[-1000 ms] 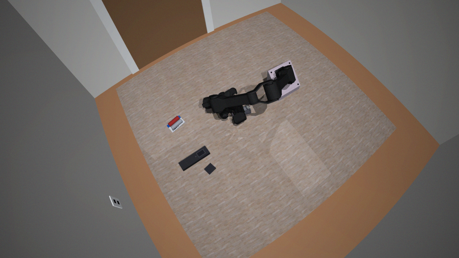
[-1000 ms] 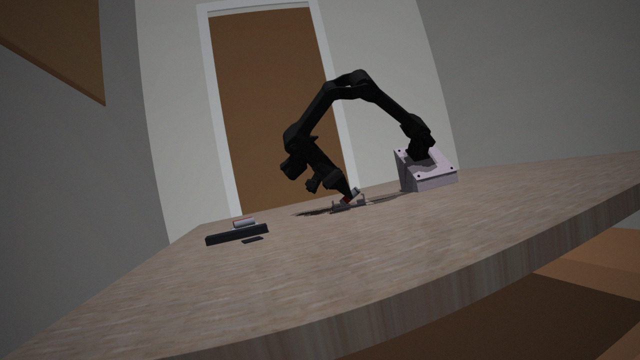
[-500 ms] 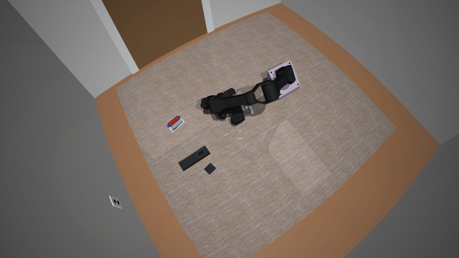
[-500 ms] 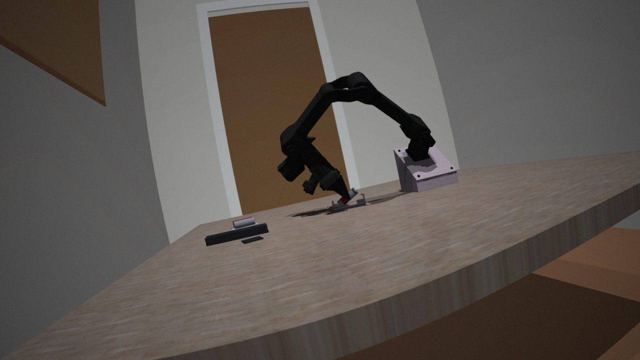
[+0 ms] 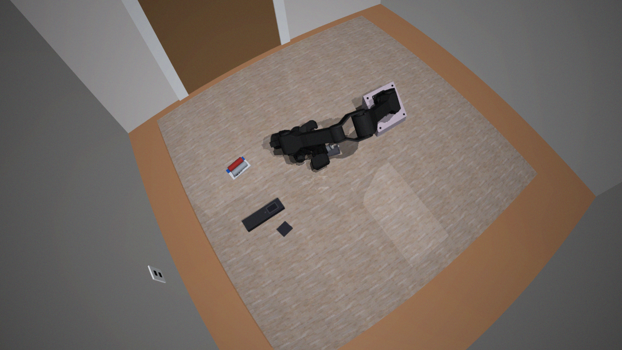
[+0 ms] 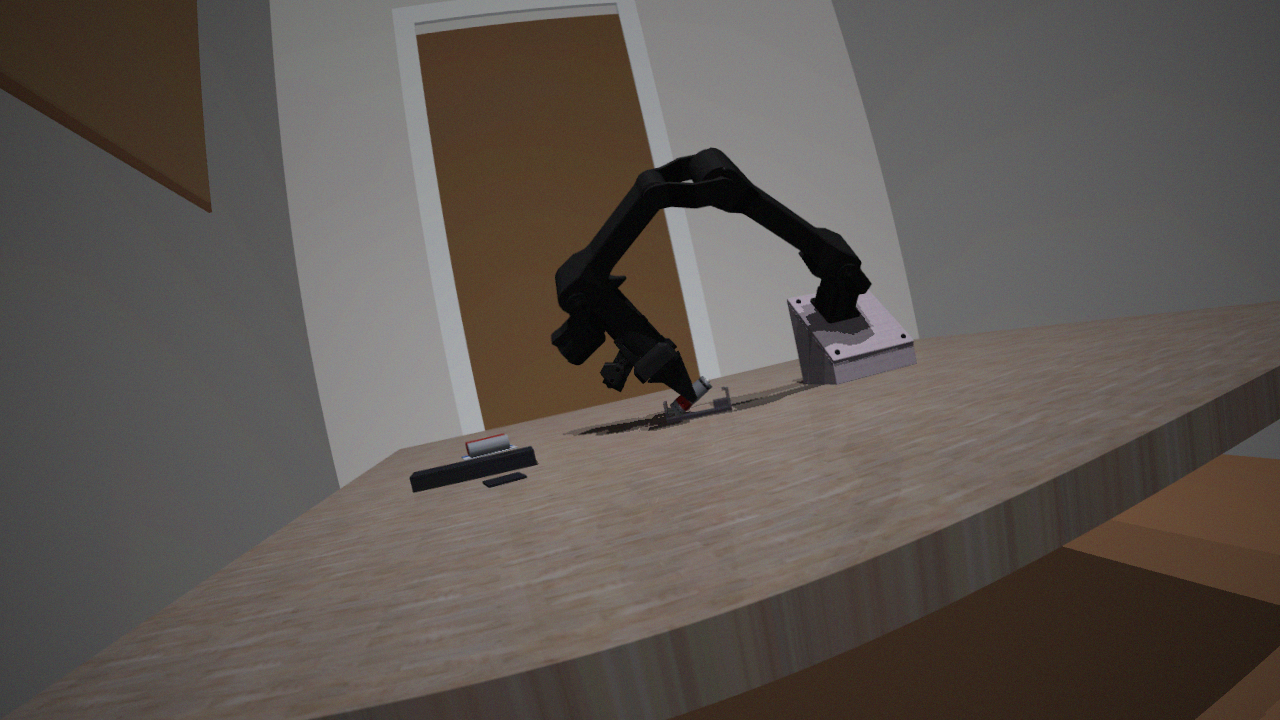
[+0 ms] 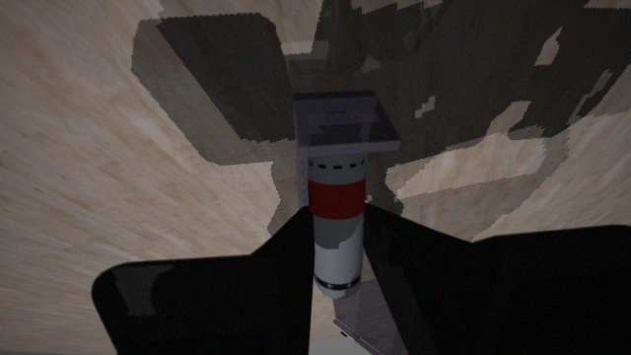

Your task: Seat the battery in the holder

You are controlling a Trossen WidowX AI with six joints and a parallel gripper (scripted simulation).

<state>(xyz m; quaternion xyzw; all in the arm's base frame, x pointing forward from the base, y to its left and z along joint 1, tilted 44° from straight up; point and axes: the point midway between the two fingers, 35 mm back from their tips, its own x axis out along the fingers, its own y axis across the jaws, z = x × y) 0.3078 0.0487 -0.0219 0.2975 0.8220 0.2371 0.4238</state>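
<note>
We had the claw (image 7: 339, 232) clenched on the battery (image 7: 337, 223), a grey cylinder with a red band, gripped around its middle so that both ends stayed free. We held it tilted, leading end low inside the holder (image 6: 696, 407) and trailing end raised, which we judged was the way to load the spring end before lowering the other end beneath the lip. In the wrist view the leading end sat just beneath the holder's grey end bracket (image 7: 345, 123); the spring itself was hidden behind the battery. The holder stood on the worktop (image 6: 805, 501) near its middle, close to the arm's pale base block (image 6: 850, 344), and held only that tilted battery, not yet seated flat.

Toward the worktop's left edge, a small white tray (image 5: 238, 167) held a red cylinder and a grey one side by side. Nearer the front edge lay a dark remote control (image 5: 263, 214) with its small square cover (image 5: 284, 228) just beside it.
</note>
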